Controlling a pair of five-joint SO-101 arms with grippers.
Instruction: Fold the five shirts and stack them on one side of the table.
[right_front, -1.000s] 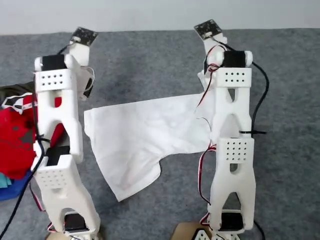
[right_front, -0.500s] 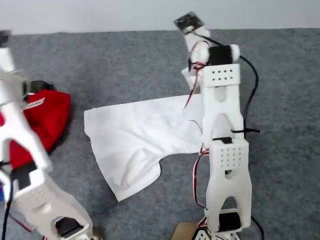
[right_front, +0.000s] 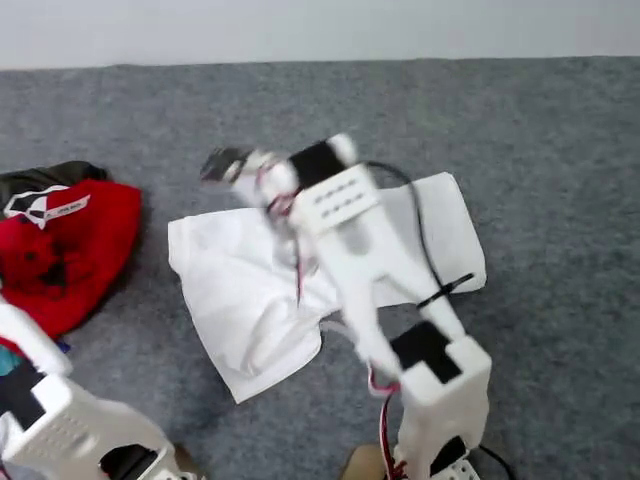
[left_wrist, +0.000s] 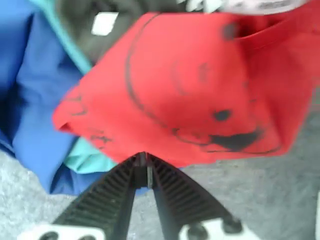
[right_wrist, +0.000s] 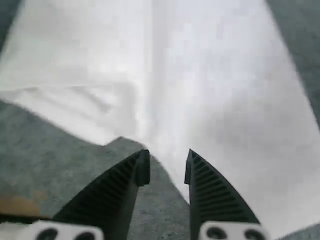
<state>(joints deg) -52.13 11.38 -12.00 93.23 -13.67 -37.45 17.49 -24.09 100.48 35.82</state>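
A white shirt (right_front: 250, 290) lies spread and rumpled in the middle of the grey table, one sleeve pointing toward the front. My right arm (right_front: 350, 220) leans across it to the left, and its gripper (right_front: 225, 165) hangs above the shirt's middle. In the right wrist view that gripper (right_wrist: 166, 167) is open with nothing between its fingers, over the white shirt (right_wrist: 200, 75) at its edge. My left gripper (left_wrist: 143, 167) is shut and empty just beside a red shirt (left_wrist: 190, 85). That red shirt (right_front: 80, 240) tops a heap at the table's left.
Under the red shirt lie a blue shirt (left_wrist: 30, 100), a teal one (left_wrist: 87, 160) and a black one (right_front: 40, 180). The left arm's base (right_front: 60, 430) stands at the front left corner. Bare grey felt (right_front: 540, 150) stretches to the right and back.
My right arm has swung left across the white shirt, uncovering its right side. The left arm has drawn back to the front left, uncovering the red heap.
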